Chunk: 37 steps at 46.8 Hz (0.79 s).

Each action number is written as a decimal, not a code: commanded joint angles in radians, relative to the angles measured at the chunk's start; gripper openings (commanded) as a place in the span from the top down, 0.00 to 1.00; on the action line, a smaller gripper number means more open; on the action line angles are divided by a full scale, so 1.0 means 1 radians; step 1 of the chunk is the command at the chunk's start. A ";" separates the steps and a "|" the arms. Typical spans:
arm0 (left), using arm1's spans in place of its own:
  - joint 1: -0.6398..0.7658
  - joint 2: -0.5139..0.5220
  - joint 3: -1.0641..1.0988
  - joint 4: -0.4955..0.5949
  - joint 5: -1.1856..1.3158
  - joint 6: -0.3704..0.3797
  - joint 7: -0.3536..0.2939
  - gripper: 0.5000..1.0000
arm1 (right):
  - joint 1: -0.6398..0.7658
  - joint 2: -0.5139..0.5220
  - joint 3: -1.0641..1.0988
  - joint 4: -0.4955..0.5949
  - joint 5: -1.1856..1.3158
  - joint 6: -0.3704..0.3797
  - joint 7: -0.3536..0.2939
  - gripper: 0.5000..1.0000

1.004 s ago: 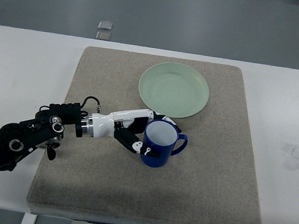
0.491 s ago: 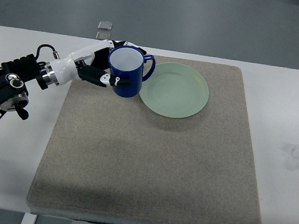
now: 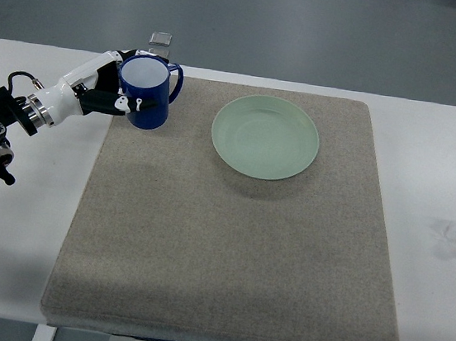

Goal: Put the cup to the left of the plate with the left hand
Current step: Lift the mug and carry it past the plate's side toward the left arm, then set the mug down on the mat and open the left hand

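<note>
While the left hand (image 3: 109,89) grips the blue cup (image 3: 146,92), fingers wrapped round its side, the cup is held upright above the far left corner of the grey mat (image 3: 230,221), its handle pointing right toward the plate (image 3: 265,136). White inside of the cup shows, looks empty. Cup is clearly left of the green plate, apart from it with a strip of bare mat between them. The plate lies flat on the far half of the mat, nothing on it. The mat covers most of the white table (image 3: 453,165).

The cup base is not touching the mat but hanging above it; its bottom edge is just inside the mat's left border. The left arm comes in from the left edge across the bare table. Right hand not in view.

Progress judgement: the carry part is still under way, though the cup is already on the correct side of the plate. What's left is setting it down, letting the fingers go, and pulling the hand away to the left without knocking the cup. One risk: so close to the mat edge, the cup could rock if set down across the step between mat and table. Two small grey squares (image 3: 161,39) lie on the floor beyond the table, unrelated.
</note>
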 commanded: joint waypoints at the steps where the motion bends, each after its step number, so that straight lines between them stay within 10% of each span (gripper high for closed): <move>1: 0.021 -0.004 0.000 0.001 -0.009 0.036 -0.005 1.00 | 0.000 0.000 0.000 0.000 0.000 -0.001 0.000 0.14; 30: 0.048 -0.024 0.006 0.116 -0.078 0.073 -0.016 0.99 | 0.000 0.000 0.000 0.000 0.000 0.000 0.000 0.14; 37: 0.053 -0.036 0.006 0.116 -0.079 0.073 -0.021 0.73 | 0.000 0.000 0.000 0.000 0.000 0.000 0.000 0.14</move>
